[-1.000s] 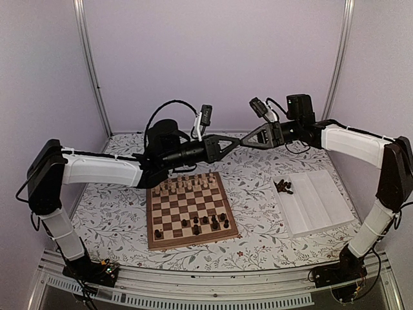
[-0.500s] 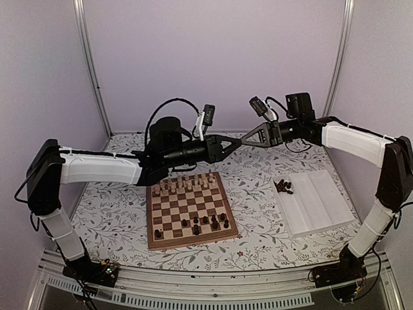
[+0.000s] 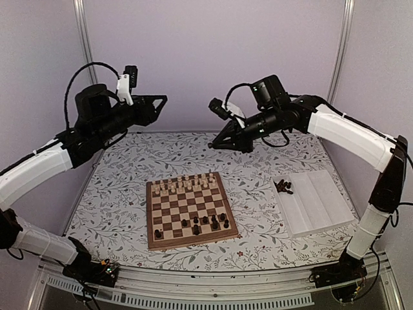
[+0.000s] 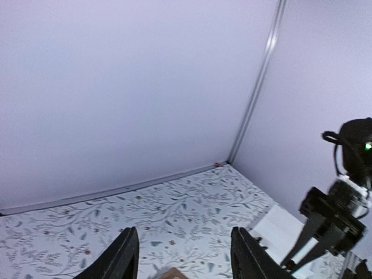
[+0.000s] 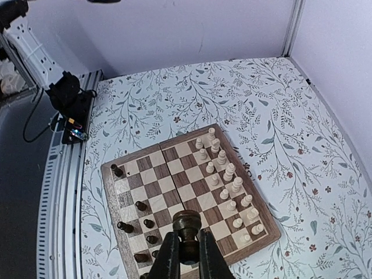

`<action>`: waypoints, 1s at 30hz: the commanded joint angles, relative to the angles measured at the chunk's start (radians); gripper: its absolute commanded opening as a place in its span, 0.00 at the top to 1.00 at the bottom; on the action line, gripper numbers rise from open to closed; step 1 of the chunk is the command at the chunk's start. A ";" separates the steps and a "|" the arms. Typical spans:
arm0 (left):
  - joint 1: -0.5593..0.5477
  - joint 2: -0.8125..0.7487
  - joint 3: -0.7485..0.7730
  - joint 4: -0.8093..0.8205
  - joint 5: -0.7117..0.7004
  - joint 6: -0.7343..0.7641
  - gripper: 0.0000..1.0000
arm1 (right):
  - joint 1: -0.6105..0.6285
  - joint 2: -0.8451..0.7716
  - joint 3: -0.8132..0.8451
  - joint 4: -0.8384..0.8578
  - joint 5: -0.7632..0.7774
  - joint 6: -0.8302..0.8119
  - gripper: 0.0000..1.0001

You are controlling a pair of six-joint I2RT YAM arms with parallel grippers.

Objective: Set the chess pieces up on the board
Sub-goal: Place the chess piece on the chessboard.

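The right jaws are clenched on a dark chess piece (image 5: 186, 222), pinching it low so that its rounded head stands up between the two fingers. From the wrist view this piece lines up with the middle of the board (image 5: 168, 181). From above, the right jaws hang high past the board's far edge, pointing down and to the left, well clear of everything below; the held piece is too small to make out there.

The left jaws are released, spread wide with nothing between them. They are raised at the far left, level with the back wall (image 3: 213, 58) and aimed along it toward the right, well apart from the board.

The board lies flat in the middle of the worktop (image 3: 116, 194). The pale chessmen (image 3: 187, 184) stand upright in its two far rows. Several dark chessmen (image 3: 205, 221) stand loosely over its near rows, most of them gathered toward the right; one stands alone on the near left corner square.

To the right of the board, apart from it, lies a white tray (image 3: 322, 201) with long compartments. A small heap of dark pieces (image 3: 284, 187) sits at the far end of the tray's leftmost compartment; how many are in it I cannot tell.
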 commanded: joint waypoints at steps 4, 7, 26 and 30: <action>0.174 -0.145 -0.220 0.014 -0.182 0.128 0.41 | 0.202 0.210 0.195 -0.213 0.382 -0.249 0.96; 0.215 -0.196 -0.255 -0.004 -0.209 0.105 0.39 | 0.268 0.308 0.254 -0.253 0.456 -0.280 0.96; 0.216 -0.275 -0.260 -0.012 -0.201 0.076 0.37 | 0.468 0.614 0.431 -0.300 0.584 -0.293 0.94; 0.216 -0.277 -0.260 -0.012 -0.196 0.075 0.37 | 0.478 0.628 0.432 -0.297 0.586 -0.290 0.93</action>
